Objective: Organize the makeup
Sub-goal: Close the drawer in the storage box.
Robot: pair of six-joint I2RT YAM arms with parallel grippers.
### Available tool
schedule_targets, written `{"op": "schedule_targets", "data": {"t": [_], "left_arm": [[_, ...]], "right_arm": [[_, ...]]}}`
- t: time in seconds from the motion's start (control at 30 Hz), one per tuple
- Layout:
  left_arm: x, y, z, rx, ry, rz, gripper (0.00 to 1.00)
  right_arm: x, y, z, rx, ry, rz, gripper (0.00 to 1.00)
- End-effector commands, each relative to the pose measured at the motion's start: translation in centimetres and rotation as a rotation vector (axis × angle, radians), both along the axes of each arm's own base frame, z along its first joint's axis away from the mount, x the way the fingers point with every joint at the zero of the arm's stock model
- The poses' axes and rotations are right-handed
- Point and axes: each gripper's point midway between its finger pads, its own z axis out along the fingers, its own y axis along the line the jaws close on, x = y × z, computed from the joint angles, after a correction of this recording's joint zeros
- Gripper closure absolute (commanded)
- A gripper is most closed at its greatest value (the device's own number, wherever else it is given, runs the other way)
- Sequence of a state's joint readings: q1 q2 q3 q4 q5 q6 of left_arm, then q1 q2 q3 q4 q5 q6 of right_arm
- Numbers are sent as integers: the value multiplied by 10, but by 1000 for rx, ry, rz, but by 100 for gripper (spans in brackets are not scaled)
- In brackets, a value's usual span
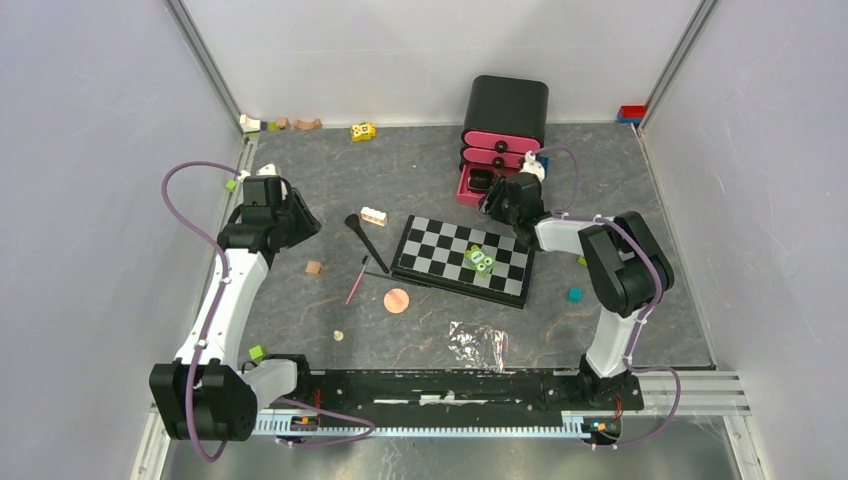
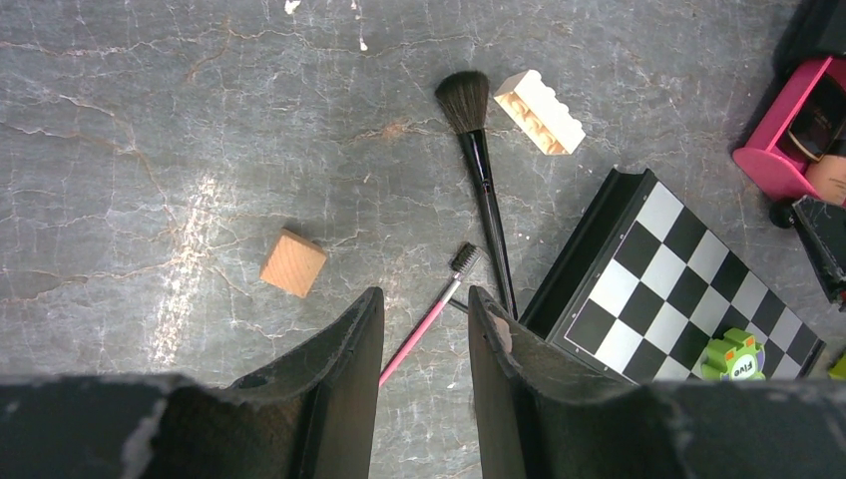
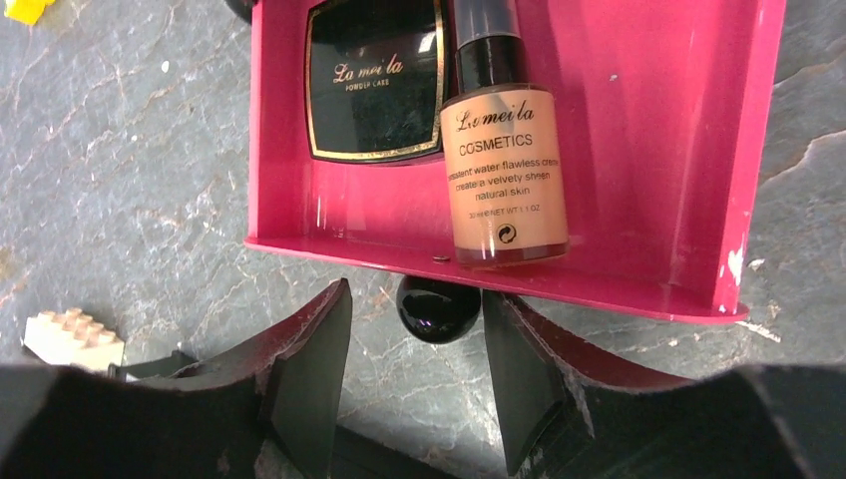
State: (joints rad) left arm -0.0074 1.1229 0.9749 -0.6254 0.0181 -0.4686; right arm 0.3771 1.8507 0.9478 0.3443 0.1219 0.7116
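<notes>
Makeup brush on grey marbled tabletop (pale lilac walls around)

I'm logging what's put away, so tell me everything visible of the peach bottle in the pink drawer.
The bottle has a glossy peach body with black lettering, including the word Cosmetics, and a dark neck. It lies flat in the open pink drawer, base at the front wall, close beside the black compact.
</notes>
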Motion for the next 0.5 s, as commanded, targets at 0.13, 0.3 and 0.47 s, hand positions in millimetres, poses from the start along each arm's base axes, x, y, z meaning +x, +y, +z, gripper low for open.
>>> {"op": "schedule_targets", "data": {"t": [0.13,0.3,0.47], "left_arm": [[5,-1,10,-3,-49,-21,57],[6,-2,10,-6,-49,-22,57],[6,8,11,-3,-56,7,57]], "right_arm": [[44,-10,35,31,-165,-127,42],[63,-16,37,52,-198,-151,41],[80,-22,40,124,-257,-182,40]]}}
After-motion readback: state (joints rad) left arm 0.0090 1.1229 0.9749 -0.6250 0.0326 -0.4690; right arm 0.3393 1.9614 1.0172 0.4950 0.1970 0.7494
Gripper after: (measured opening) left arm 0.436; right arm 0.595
